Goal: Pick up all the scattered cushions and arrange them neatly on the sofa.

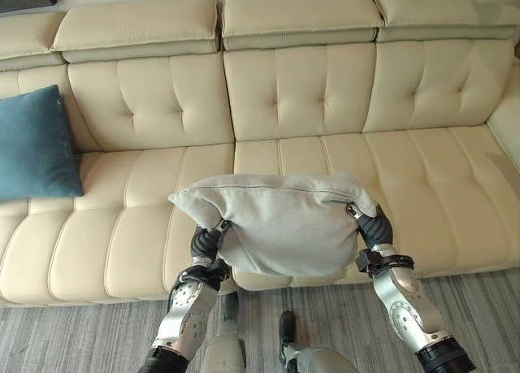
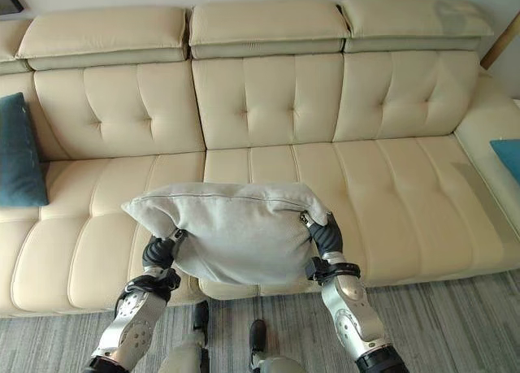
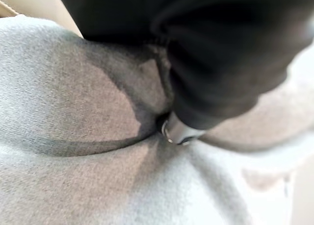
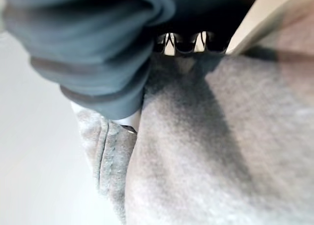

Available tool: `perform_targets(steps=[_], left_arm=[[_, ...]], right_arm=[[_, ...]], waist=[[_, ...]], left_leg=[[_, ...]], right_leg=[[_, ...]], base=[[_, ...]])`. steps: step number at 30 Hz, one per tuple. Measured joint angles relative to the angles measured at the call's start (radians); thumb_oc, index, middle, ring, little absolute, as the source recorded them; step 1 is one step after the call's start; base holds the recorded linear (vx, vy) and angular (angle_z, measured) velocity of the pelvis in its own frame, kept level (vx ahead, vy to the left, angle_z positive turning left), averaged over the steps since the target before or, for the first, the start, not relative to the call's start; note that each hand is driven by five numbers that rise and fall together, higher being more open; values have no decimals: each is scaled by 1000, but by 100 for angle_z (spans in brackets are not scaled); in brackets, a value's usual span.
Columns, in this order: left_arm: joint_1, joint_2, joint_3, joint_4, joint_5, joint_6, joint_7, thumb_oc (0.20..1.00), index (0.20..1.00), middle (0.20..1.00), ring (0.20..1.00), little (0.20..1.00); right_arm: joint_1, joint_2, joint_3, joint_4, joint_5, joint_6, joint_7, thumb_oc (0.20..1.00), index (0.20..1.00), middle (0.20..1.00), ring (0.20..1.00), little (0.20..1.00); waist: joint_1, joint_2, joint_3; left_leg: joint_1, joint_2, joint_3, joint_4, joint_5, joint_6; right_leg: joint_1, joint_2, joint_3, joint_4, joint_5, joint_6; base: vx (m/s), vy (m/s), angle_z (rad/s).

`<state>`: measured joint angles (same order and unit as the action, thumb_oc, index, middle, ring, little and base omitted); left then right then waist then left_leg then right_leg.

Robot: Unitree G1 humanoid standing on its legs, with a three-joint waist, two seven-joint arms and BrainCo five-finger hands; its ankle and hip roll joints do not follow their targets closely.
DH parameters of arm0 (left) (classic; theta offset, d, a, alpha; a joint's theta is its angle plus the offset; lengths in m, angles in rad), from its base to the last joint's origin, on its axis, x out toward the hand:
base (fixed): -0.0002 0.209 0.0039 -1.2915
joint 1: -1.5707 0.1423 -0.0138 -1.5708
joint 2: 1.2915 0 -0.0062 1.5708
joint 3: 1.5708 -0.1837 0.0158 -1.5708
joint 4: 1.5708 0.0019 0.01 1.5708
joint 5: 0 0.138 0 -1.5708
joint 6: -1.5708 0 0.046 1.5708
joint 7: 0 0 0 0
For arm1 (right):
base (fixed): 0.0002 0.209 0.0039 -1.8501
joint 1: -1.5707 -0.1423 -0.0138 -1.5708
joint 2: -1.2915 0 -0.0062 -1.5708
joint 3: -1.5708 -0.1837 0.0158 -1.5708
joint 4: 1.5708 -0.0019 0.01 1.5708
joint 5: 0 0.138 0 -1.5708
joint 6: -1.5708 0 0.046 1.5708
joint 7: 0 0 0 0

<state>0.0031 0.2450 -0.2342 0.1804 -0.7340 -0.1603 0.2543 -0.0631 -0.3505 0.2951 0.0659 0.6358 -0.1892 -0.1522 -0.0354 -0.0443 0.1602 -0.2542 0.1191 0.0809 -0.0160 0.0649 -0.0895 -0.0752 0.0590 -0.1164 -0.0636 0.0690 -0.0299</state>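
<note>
Sofa [image 1: 325,88]: cream, tufted back, headrest cushions along the top, filling the scene from 9 to 3 o'clock; its seat front meets a grey striped floor [image 1: 479,300] at 6 o'clock.

Teal cushion [image 1: 32,145]: at 9 o'clock, upright against the sofa back, bottom edge on the seat. A second teal cushion [image 2: 508,158] shows by its corner at 3 o'clock, on the sofa's side section.

Grey cushion [image 1: 280,223]: centre, held up flat-side toward the camera above the front of the seat, between both hands.

Left hand [image 1: 207,243]: at the cushion's 8 o'clock corner; fingers dug into the fabric, gripping it.

Right hand [image 1: 375,225]: at the cushion's 3 o'clock edge; fingers curled round the cloth.
</note>
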Motion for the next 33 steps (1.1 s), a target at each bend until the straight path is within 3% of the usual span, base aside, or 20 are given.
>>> perform_targets(steps=[2,4,5,6,8,11,13,16,19,21,24,30,33], left_arm=[[-6,-4,1,-2,1,-1,0,200,200,200,200,200],[-5,-4,-1,-2,8,0,0,200,200,200,200,200],[-5,-4,-2,-2,8,0,-1,200,200,200,200,200],[-7,1,-1,-2,8,3,-1,200,200,200,200,200],[-6,3,-1,-2,9,13,-1,200,200,200,200,200],[-9,36,4,-7,17,11,-1,200,200,200,200,200],[-10,65,9,-9,18,6,1,200,200,200,200,200],[-15,84,44,-10,45,3,14,200,200,200,200,200],[-46,84,37,-10,56,3,19,200,200,200,200,200],[-53,84,40,-11,57,0,21,200,200,200,200,200],[-63,91,47,-10,59,-14,38,200,200,200,200,200],[-212,104,39,67,88,-9,77,200,200,200,200,200],[-373,139,6,167,88,-8,106,200,200,200,200,200]], right_arm=[[-4,-1,-4,-18,-9,0,-1,200,200,200,200,200],[-5,-3,-10,-25,-11,2,-1,200,200,200,200,200],[-5,-7,-11,-29,-17,2,-1,200,200,200,200,200],[0,1,-15,-32,-26,3,-1,200,200,200,200,200],[3,9,-15,-39,-29,6,0,200,200,200,200,200],[3,33,-13,-39,-37,23,0,200,200,200,200,200],[-6,57,3,-39,-39,25,-1,200,200,200,200,200],[-51,72,33,-43,-49,26,-3,200,200,200,200,200],[-63,77,26,-53,-71,22,-15,200,200,200,200,200],[-75,78,21,-55,-77,20,-18,200,200,200,200,200],[-149,74,41,-30,-107,22,-41,200,200,200,200,200],[-322,48,50,69,-119,22,-92,200,200,200,200,200],[-465,29,59,164,-149,23,-124,200,200,200,200,200]], waist=[[-4,20,3],[-4,28,3],[-4,36,3],[-8,24,4],[-8,24,5],[-4,28,5],[10,18,3],[21,21,6],[15,-3,4],[15,-23,2],[26,-23,-2],[17,-26,-4],[16,-27,-4]], left_leg=[[51,-5,5,-11,7,1],[70,-4,10,-55,29,24],[80,-2,14,-69,91,39],[84,-25,16,-64,87,40],[105,-71,39,-64,67,80],[115,-97,47,-63,65,97],[117,-114,65,-62,51,126],[123,-115,69,-63,44,136],[144,-145,43,-64,37,125],[149,-166,35,-64,33,121],[141,-139,34,-64,26,95],[113,-104,27,-63,39,82],[46,-100,11,-52,49,71]], right_leg=[[16,5,15,-10,-2,-1],[22,5,22,-10,-3,-2],[27,5,23,-10,-7,-3],[29,-18,27,-9,-12,4],[14,-69,42,56,-47,49],[-86,-121,60,284,-136,110],[-137,-181,65,359,-146,122],[-192,-193,55,328,-174,154],[-164,-181,65,164,-107,156],[-152,-188,80,135,-7,137],[-108,-157,60,18,84,115],[-115,-121,44,-18,117,84],[-172,-117,33,-17,127,71]], base=[[209,255,-25],[134,203,-15],[148,256,-7],[78,207,-1],[8,218,-4],[13,136,0],[108,102,-16],[117,55,-23],[93,30,43],[83,-7,38],[76,-10,-2],[-6,-21,1],[-80,-24,10]])
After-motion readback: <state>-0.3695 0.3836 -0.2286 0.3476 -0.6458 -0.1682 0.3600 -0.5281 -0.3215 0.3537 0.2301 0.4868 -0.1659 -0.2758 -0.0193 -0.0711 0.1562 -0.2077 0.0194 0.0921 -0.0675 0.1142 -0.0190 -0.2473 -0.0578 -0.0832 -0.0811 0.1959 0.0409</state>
